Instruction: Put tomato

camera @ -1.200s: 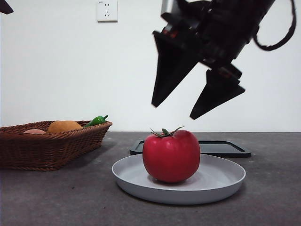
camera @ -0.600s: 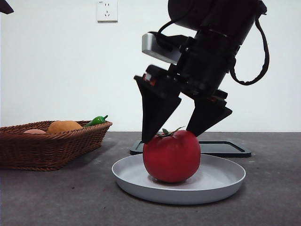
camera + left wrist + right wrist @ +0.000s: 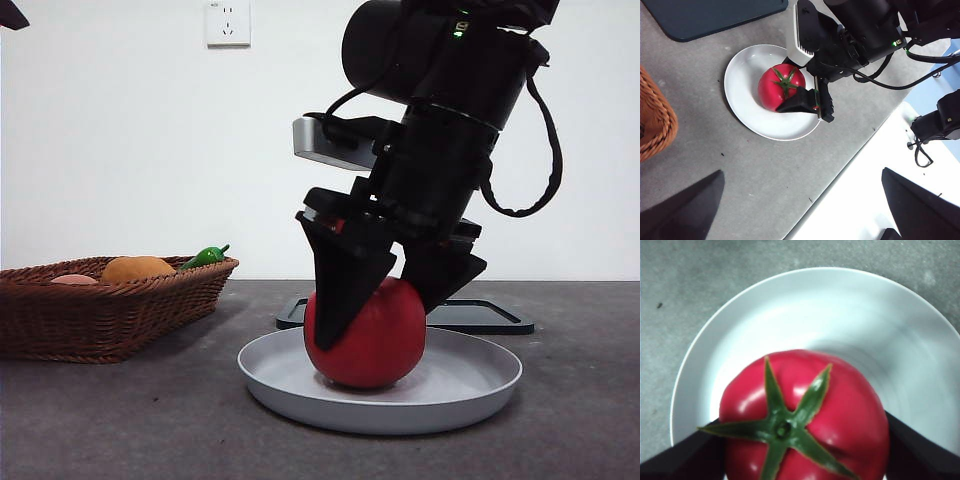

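The right hand (image 3: 385,300) straddled the tomato (image 3: 372,340) on the plate (image 3: 470,385), jaws wide and not yet gripping, so an off-centre squeeze could roll it away.

The tomato (image 3: 375,340) is glossy bright red with a dark green star of leaves on top, and it sits on a plain pale grey-white plate (image 3: 470,385). The right hand (image 3: 385,300) is black, with a silver-grey box on its wrist, and the bench (image 3: 120,420) is mottled dark grey. The basket (image 3: 100,310) is brown woven wicker holding an orange fruit (image 3: 137,268) and a green pepper (image 3: 206,256); the tray (image 3: 480,315) is black.
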Available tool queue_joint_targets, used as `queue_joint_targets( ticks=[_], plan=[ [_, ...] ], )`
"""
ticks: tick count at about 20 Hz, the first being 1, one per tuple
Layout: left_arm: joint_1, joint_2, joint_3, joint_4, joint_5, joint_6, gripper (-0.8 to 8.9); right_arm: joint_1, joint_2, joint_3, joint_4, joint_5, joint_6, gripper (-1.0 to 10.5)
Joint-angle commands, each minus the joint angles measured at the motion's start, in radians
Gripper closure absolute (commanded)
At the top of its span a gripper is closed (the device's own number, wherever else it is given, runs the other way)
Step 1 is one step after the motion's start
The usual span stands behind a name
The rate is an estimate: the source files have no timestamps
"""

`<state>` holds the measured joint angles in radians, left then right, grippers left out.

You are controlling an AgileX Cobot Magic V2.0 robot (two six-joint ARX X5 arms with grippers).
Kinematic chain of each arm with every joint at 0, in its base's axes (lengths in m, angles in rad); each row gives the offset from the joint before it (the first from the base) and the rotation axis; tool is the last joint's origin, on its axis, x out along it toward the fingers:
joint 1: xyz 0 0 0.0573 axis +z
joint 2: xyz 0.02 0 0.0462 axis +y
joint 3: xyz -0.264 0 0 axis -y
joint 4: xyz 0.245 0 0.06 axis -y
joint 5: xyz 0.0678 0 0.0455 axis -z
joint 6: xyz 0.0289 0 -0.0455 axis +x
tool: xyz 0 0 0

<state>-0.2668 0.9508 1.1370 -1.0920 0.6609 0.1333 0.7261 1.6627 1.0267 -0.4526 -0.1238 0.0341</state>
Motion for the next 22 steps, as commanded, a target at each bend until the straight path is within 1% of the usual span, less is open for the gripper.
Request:
queue_joint_targets(
  ticks=[1, 3, 8, 10, 14, 18, 22],
  plan=[
    [-0.003, 0.009, 0.019, 0.01, 0.006, 0.012, 3.23, 0.011, 0.013, 0.019, 0.002, 0.0, 0.011, 7.8],
    [-0.003, 0.009, 0.02, 0.01, 0.006, 0.012, 3.23, 0.01, -0.01, 0.023, 0.003, 0.003, 0.01, 7.8],
    [-0.003, 0.009, 0.02, 0.011, 0.006, 0.012, 3.23, -0.028, -0.087, 0.116, 0.003, 0.066, 0.002, 7.8],
    [-0.003, 0.009, 0.02, 0.011, 0.006, 0.012, 3.23, -0.072, -0.086, 0.17, 0.009, 0.073, -0.002, 7.8],
    [-0.003, 0.009, 0.02, 0.011, 0.006, 0.012, 3.23, -0.177, -0.07, 0.219, 0.095, 0.072, -0.017, 7.8],
    [-0.003, 0.009, 0.02, 0.014, 0.006, 0.012, 3.23, -0.286, 0.051, 0.318, 0.12, 0.037, -0.024, 7.8],
    [-0.003, 0.009, 0.02, 0.013, 0.006, 0.012, 3.23, -0.332, 0.231, 0.44, 0.119, 0.015, -0.047, 7.8]
  ],
)
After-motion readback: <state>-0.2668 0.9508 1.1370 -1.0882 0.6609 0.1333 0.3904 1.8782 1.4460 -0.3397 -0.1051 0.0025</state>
